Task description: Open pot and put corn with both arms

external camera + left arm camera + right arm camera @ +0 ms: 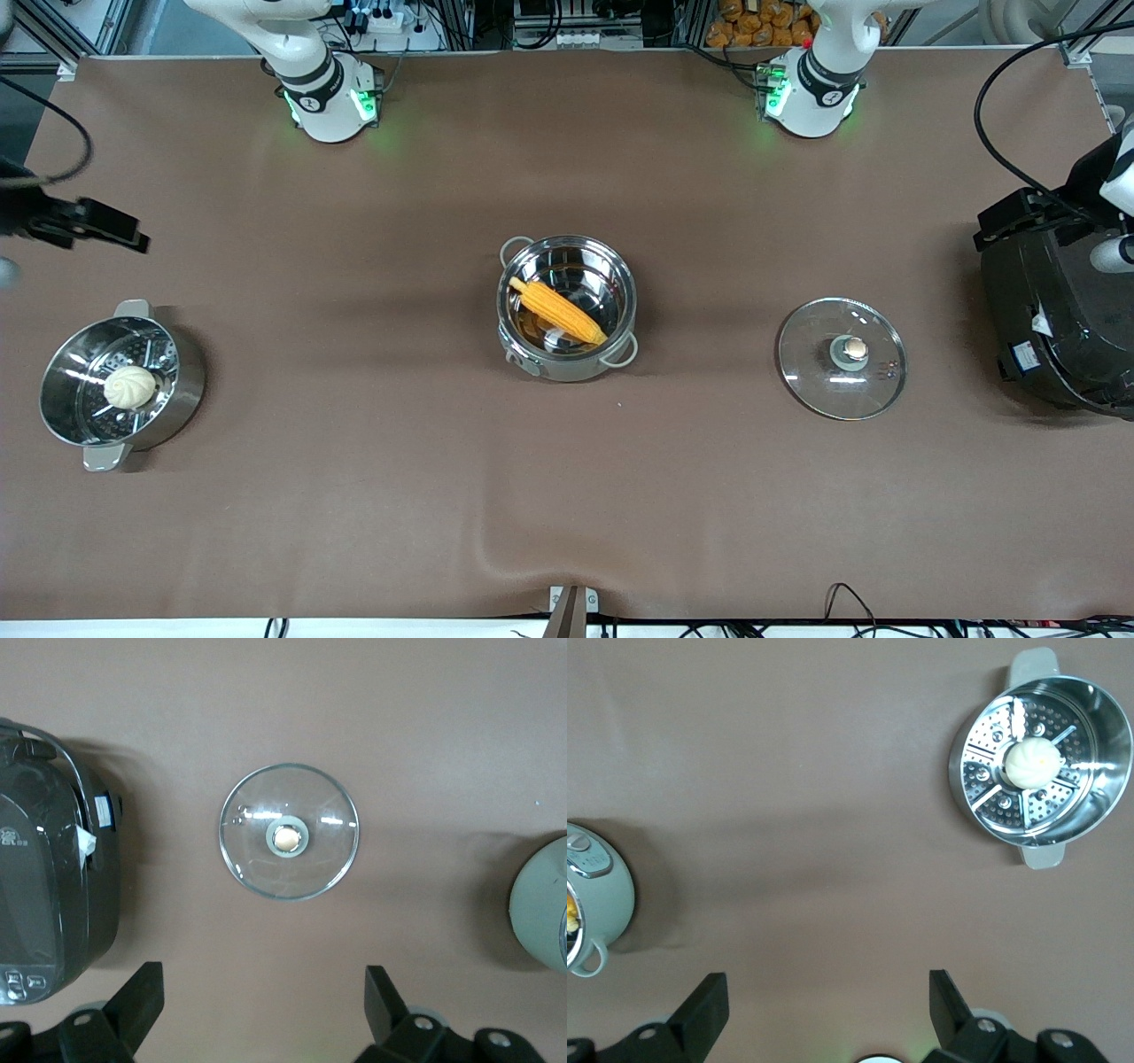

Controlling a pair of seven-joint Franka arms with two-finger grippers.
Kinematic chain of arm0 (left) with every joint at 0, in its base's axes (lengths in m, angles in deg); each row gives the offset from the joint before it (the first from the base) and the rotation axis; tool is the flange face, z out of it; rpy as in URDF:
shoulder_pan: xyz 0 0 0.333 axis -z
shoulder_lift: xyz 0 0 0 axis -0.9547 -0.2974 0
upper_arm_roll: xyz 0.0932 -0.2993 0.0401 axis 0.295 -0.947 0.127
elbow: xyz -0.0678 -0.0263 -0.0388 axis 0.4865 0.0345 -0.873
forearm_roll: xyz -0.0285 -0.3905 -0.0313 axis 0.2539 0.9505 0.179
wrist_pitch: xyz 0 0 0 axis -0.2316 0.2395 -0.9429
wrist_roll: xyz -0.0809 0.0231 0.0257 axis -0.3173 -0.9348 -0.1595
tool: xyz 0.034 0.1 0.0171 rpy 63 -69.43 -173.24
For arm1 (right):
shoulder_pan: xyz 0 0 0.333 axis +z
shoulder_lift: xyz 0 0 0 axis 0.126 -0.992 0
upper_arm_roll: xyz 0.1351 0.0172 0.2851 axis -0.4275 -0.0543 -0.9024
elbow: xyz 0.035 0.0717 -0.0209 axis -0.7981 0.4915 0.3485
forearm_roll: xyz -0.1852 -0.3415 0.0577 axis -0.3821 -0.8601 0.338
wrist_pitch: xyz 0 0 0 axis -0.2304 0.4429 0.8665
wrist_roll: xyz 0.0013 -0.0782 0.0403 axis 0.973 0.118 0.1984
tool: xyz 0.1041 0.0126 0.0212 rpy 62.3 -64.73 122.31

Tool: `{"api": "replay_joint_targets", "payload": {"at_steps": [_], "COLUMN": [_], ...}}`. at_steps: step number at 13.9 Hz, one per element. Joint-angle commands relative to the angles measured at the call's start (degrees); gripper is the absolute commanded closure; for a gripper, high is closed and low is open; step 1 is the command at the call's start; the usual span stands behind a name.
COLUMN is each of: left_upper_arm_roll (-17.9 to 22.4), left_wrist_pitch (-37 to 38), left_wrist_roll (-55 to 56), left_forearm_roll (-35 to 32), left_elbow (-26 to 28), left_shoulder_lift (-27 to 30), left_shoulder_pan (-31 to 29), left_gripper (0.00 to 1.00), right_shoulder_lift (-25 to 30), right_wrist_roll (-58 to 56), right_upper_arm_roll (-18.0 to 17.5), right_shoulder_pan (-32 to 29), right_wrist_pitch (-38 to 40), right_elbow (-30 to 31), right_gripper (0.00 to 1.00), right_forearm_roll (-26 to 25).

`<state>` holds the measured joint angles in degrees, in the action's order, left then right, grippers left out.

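Now, step in hand: by the look of things both parts of the task are done, so what remains is to keep both arms up and away from the pot [567,306] without brushing anything.
Doing it well: I judge the safest course is to hold each gripper high with its fingers spread, and to make no sideways sweep toward the pot's thin wire loop handles.
Right gripper [824,1014]: released, fingers wide apart and holding nothing, over bare table between the steamer pot [120,392] and the pot, at the right arm's end.
Steamer pot: well away from the pot toward the right arm's end; it holds one white bun [130,387] on a perforated tray.
Pot: open, upright, mid-table.
Corn [558,310]: lies slanted inside the pot, its pale stub end farther from the front camera.
Glass lid [842,357]: flat on the table with its copper-coloured knob [854,347] up, apart from the pot toward the left arm's end.
Left gripper [264,1010]: released, fingers spread and empty, hanging over the table just beside the lid.
Rice cooker [1059,315]: black, closed, past the lid from the pot; contents hidden.
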<state>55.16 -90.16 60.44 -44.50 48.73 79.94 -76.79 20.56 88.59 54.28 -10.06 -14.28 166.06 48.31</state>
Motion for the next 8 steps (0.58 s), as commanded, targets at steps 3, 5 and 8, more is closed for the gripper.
{"api": "replay_joint_targets", "payload": {"at_steps": [3,5,8], "left_upper_arm_roll": [0.53,0.61,0.79], "left_wrist_pitch": [2.41,2.58,4.69], "left_wrist_roll": [-1.50,-1.50,-1.41], "left_forearm_roll": [0.36,0.36,0.01], "left_elbow": [-0.38,-0.99,-2.04], "left_shoulder_lift": [0.92,0.92,0.39], "left_shoulder_pan": [0.05,-0.47,-0.47], "left_gripper": [0.00,0.00,0.00], "right_shoulder_lift": [2.77,3.29,3.47], "right_wrist_roll": [6.60,4.50,-2.09], "right_upper_arm_roll": [0.57,0.04,0.57], "right_shoulder_pan": [2.90,3.08,2.47], "right_wrist_pitch": [-0.10,-0.54,-1.16], "right_elbow": [2.16,2.16,2.07], "right_gripper": [0.00,0.00,0.00], "right_forearm_roll": [-1.34,-3.81,-4.17]}}
